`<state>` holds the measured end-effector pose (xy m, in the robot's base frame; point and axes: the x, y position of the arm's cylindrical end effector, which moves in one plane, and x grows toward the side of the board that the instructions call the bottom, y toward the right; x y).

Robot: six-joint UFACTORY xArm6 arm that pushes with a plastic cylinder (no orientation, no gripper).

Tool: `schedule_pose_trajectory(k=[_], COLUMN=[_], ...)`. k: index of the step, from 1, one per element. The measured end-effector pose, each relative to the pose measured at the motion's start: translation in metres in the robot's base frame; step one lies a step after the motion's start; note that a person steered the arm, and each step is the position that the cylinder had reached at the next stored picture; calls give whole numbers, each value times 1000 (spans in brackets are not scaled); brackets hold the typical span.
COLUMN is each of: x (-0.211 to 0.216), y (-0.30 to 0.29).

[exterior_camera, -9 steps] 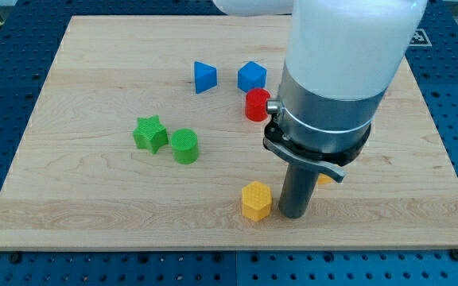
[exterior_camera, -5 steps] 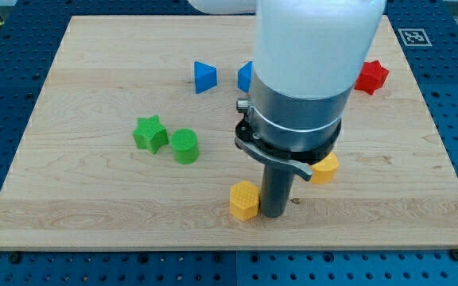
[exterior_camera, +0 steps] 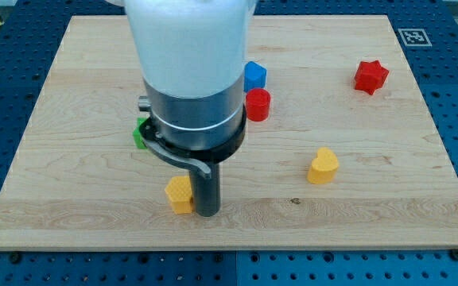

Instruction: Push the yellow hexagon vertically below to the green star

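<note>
Hexagon (exterior_camera: 180, 194) mid-push leftward, my tip (exterior_camera: 206, 212) touching its right side (no pincer here), needing further left travel below the mostly hidden star (exterior_camera: 140, 133).

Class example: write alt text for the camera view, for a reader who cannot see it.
My tip touches the right side of the yellow hexagon near the wooden board's bottom edge. The arm hides most of the green star above it; a red cylinder and a red star lie to the right.
</note>
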<state>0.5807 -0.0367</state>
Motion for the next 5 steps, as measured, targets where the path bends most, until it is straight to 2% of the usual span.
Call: schedule_pose_trajectory(k=[3,5], x=[-4,-43], y=[31,34])
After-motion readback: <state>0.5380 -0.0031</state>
